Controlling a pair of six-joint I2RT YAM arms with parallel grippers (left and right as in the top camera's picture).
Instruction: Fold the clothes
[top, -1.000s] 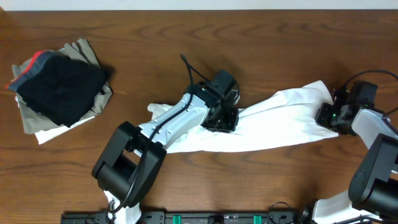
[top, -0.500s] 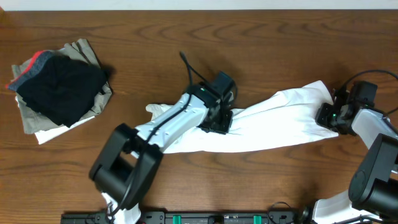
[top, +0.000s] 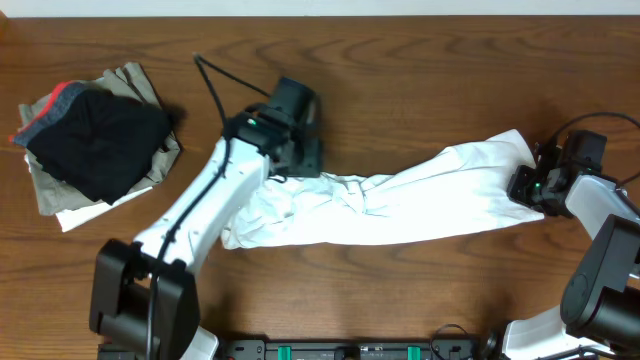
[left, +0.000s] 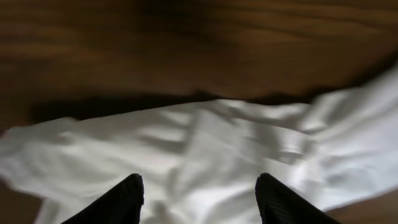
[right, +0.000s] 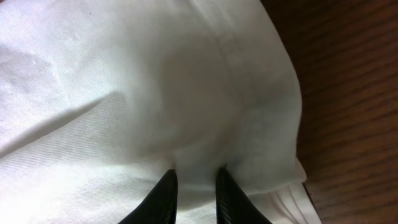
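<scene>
The clothes (top: 420, 200), a long white wrinkled garment, lie stretched across the table from left of centre to the right edge. My left gripper (top: 303, 160) hovers over the garment's upper left part. In the left wrist view its fingers (left: 124, 199) stand wide apart above the white cloth (left: 205, 143), holding nothing. At the garment's right end my right gripper (top: 527, 186) is shut on the cloth. The right wrist view shows a fold of the white fabric (right: 124, 93) pinched between the right gripper (right: 194, 186) fingers.
A pile with a black garment (top: 95, 140) with a red band on top of a khaki-grey one (top: 140, 85) sits at the far left. Bare wooden table (top: 420, 80) lies behind and in front of the white garment.
My left gripper has opened, let go of the middle of the white garment and moved up and to the left. The cloth there has dropped and bunched. The right arm has not moved.
</scene>
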